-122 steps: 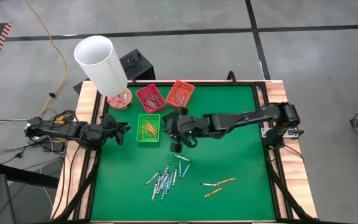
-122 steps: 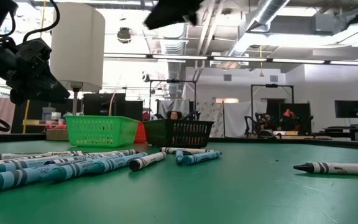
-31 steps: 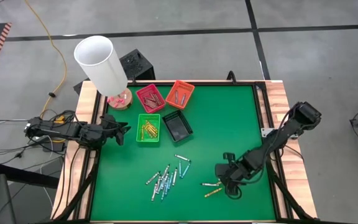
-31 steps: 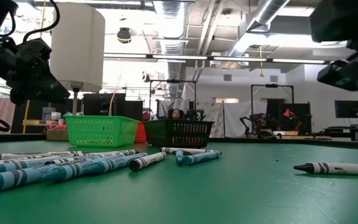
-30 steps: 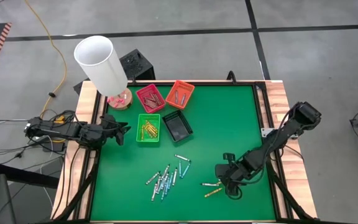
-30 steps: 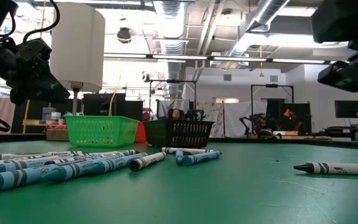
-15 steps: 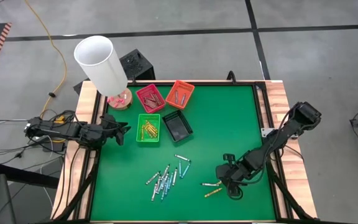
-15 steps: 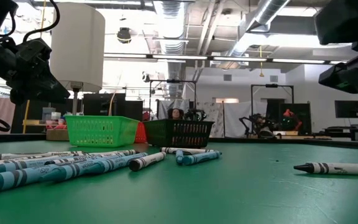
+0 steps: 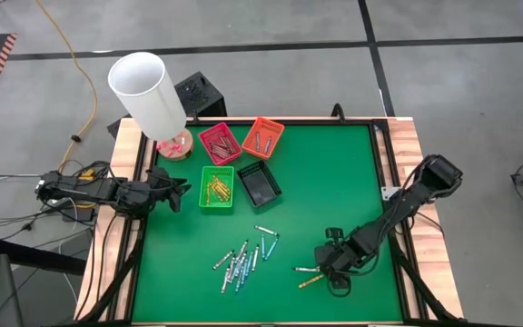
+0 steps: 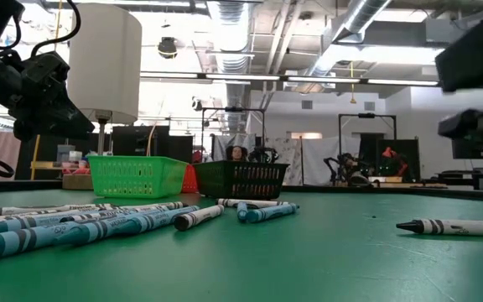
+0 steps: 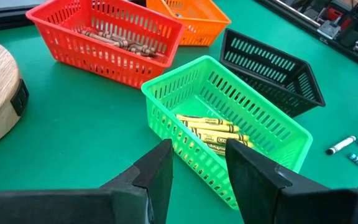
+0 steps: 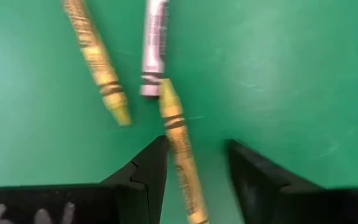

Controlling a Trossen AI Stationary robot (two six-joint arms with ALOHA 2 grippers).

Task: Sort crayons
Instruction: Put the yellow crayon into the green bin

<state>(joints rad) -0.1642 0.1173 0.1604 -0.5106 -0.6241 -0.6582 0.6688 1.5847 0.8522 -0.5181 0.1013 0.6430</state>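
right claw [image 12: 194, 171] part-open low over the tabletop [image 9: 334, 182], straddling a yellow crayon [image 12: 180, 149], only its wrist view shows that, left claw [image 11: 197, 171] parked part-open by the green tray [image 11: 229, 130] of yellow crayons, labels unreadable

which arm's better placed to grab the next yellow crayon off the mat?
Right. Its hand is open, hanging directly over a yellow crayon that lies between its fingers. The left hand waits at the table's left edge by the green tray, far from the loose crayons.
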